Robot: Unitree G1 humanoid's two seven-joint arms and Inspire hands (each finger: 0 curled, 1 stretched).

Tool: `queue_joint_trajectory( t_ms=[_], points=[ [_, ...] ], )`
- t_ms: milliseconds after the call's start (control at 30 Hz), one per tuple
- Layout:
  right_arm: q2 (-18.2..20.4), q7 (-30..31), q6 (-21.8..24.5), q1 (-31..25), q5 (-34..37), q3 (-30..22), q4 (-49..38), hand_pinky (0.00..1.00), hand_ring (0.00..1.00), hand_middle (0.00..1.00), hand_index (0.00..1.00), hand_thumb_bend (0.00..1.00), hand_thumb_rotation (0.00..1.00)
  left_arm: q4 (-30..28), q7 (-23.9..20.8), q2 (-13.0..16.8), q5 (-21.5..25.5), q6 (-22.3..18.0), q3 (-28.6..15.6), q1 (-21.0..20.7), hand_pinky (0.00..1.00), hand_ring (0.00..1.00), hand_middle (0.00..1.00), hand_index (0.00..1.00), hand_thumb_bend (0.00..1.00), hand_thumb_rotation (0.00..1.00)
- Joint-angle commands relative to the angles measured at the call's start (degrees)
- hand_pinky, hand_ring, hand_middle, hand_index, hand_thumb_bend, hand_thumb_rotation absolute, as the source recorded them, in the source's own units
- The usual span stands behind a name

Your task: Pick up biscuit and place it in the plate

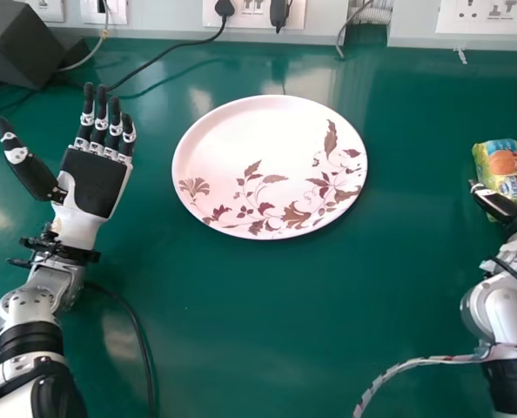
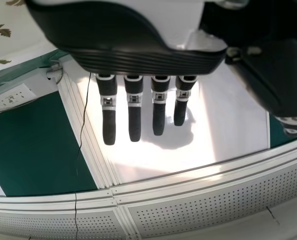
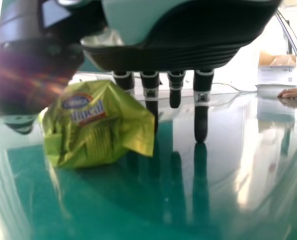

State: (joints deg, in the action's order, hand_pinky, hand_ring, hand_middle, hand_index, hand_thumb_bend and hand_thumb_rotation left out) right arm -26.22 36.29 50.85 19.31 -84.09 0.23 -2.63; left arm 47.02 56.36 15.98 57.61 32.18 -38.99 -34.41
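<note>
The biscuit packet (image 1: 504, 167) lies with its long axis forward, slightly left, the right hand (image 1: 495, 203) open.

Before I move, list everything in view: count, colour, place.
Plate: one, pale pink with brown leaves, mid-table
Biscuit packet: one, yellow-green with orange, table's right side
Table: one, green, beneath them
Black object: one, far left corner
Socket panels: four in head view, white, back edge
Plugs: two, black, in a back panel
Cables: several, black and pale, left, back and by the right arm
Box: one, white, right wrist background
Perforated panels: at least two, grey, left wrist background
Left hand: one, black and white, left of plate
Right hand: one, black and white, at packet
</note>
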Motion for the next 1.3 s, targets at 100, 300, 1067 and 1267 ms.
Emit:
queue_joint_trajectory(
  t_ms=[100, 300, 1067, 1267],
  points=[
    [-0.63, 2.87, 0.29, -2.12, -0.01, 0.4, -2.07, 0.55, 0.61, 0.82, 0.77, 0.85, 0.48, 3.46, 2.37, -0.76, 0.61, 2.12, -1.2, 1.81, 0.67, 0.79, 0.89, 0.93, 1.0, 0.68],
    [-1.84, 7.47, 0.1, -1.52, -0.58, 0.21, -2.95, 0.53, 0.57, 0.78, 0.76, 0.8, 0.43, 4.26, 2.72, -0.74, 1.51, 4.95, -1.96, 1.49, 0.69, 0.8, 0.88, 0.93, 1.0, 0.7],
    [-4.23, 11.46, -1.65, -1.61, -2.25, 0.75, -2.04, 0.42, 0.48, 0.6, 0.66, 0.74, 0.19, 4.82, -2.24, -0.95, 4.95, 13.05, -5.14, 1.55, 0.6, 0.74, 0.83, 0.94, 1.0, 0.54],
    [-4.62, 12.64, -2.7, -2.42, -3.05, 0.73, -4.25, 0.38, 0.45, 0.54, 0.62, 0.71, 0.06, 4.65, -5.67, -1.05, 6.64, 15.65, -6.28, 1.66, 0.6, 0.77, 0.85, 0.94, 1.0, 0.53]
  ],
)
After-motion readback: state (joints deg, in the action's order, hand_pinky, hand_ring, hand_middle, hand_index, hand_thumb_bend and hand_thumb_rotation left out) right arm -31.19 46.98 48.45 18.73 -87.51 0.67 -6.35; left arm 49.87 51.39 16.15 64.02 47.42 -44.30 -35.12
